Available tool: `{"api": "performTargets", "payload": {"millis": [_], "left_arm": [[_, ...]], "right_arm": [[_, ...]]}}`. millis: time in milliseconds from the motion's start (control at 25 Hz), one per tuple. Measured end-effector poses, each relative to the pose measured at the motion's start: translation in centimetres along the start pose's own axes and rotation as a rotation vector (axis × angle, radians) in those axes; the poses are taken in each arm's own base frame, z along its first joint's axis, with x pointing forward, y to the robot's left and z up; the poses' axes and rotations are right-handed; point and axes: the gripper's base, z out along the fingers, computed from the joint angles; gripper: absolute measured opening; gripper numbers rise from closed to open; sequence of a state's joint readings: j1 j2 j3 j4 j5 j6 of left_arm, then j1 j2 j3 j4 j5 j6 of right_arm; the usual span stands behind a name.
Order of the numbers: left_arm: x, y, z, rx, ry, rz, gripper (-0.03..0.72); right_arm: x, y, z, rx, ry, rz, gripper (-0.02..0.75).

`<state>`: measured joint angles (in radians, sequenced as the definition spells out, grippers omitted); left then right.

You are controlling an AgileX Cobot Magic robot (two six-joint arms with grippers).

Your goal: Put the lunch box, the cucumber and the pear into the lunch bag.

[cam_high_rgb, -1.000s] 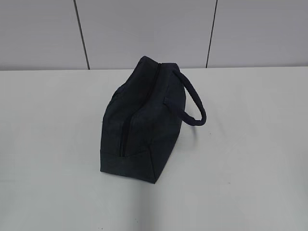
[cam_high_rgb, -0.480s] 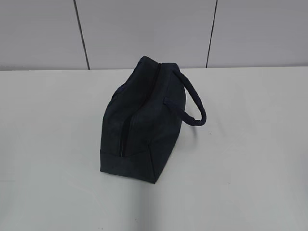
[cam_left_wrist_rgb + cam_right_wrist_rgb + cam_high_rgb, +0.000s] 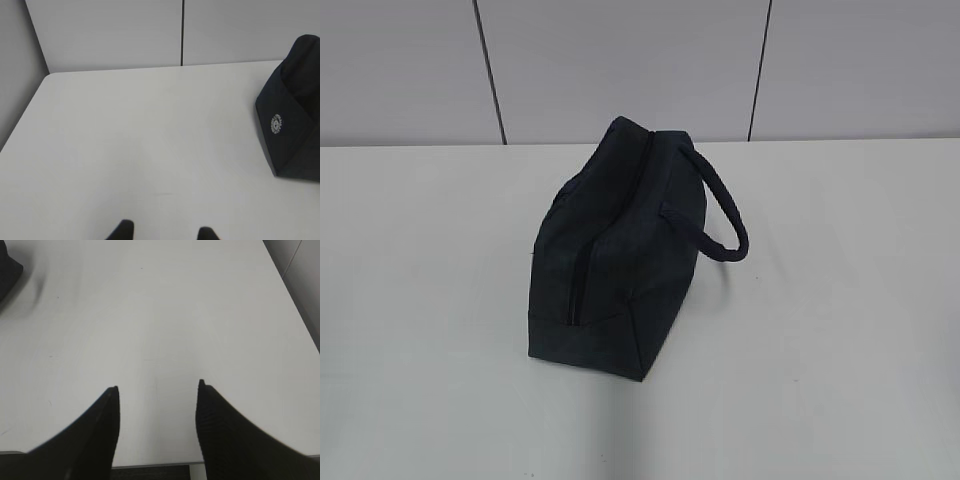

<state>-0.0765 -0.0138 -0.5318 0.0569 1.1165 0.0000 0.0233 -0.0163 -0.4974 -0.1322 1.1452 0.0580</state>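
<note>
At the centre of your exterior frame, the dark navy fabric lunch bag (image 3: 615, 260) stands zipped on the white table (image 3: 840, 330), long axis running lower-left to upper-right, strap handle (image 3: 725, 215) pointing right. Your left gripper (image 3: 164, 234) and right gripper (image 3: 157, 390) hang parted, empty.

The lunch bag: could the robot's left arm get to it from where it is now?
Probably yes. Only bare table lies between the open, empty left gripper and the lunch bag, off to its right.

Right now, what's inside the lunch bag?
Nothing inside can be seen. The lunch bag stands on the white table with its zipper apparently closed, so the dark fabric hides any contents. No food or box shows anywhere.
</note>
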Motion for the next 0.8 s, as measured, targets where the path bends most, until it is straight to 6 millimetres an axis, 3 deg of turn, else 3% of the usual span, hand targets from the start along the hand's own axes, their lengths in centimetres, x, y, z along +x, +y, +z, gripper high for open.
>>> {"api": "performTargets", "payload": {"millis": [800], "left_arm": [[0.00,0.00,0.00,0.000,0.000,0.000,0.241]], "right_arm": [[0.00,0.00,0.00,0.000,0.000,0.000,0.391]]}}
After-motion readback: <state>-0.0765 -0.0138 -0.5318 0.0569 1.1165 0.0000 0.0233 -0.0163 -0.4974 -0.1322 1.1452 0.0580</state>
